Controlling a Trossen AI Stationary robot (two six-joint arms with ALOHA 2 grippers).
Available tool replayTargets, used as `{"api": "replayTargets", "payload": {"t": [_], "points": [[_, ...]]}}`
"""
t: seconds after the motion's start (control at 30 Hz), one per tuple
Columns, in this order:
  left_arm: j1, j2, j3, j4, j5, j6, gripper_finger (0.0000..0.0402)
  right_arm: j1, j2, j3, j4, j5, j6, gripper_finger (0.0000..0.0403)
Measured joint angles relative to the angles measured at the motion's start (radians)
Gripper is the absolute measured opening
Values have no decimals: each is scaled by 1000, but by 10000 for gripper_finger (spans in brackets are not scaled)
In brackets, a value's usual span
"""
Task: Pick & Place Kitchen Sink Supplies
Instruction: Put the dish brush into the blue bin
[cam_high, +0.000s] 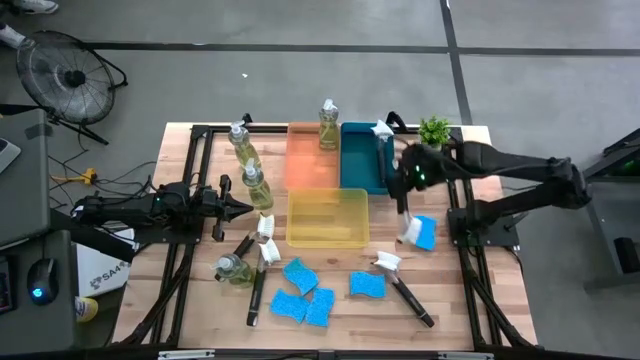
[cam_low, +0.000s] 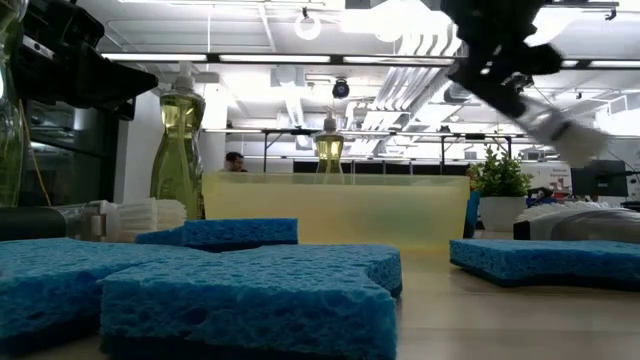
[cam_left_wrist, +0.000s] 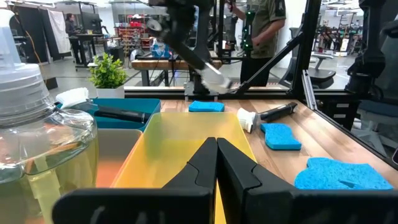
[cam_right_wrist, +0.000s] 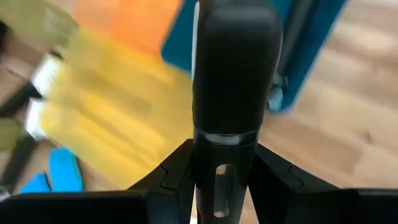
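Beside the yellow tray (cam_high: 328, 218), off its teal-tray side, the right gripper (cam_high: 404, 190) hangs above the table with its fingers clamped on a dish brush (cam_high: 406, 215) by the black handle — white head hanging low over a blue sponge (cam_high: 425, 232). On the tray's opposite side, the left gripper (cam_high: 240, 209) waits with fingers pressed together, empty — near a soap bottle (cam_high: 257, 186).

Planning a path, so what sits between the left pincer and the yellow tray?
From above, an upright soap bottle stands between the shut left pincer and the yellow tray.
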Motion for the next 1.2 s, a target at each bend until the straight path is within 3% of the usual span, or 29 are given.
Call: {"api": "replayTargets", "payload": {"t": [0.27, 0.53, 0.83, 1.2], "points": [[0, 0, 0, 0, 0, 0, 1, -206, 82, 0, 269, -114, -228, 112], [0, 0, 0, 0, 0, 0, 1, -363, 197, 8, 454, -194, -317, 112], [0, 0, 0, 0, 0, 0, 1, -477, 372, 212, 402, -169, -432, 112], [0, 0, 0, 0, 0, 0, 1, -528, 635, 500, 95, -209, -479, 113]]}}
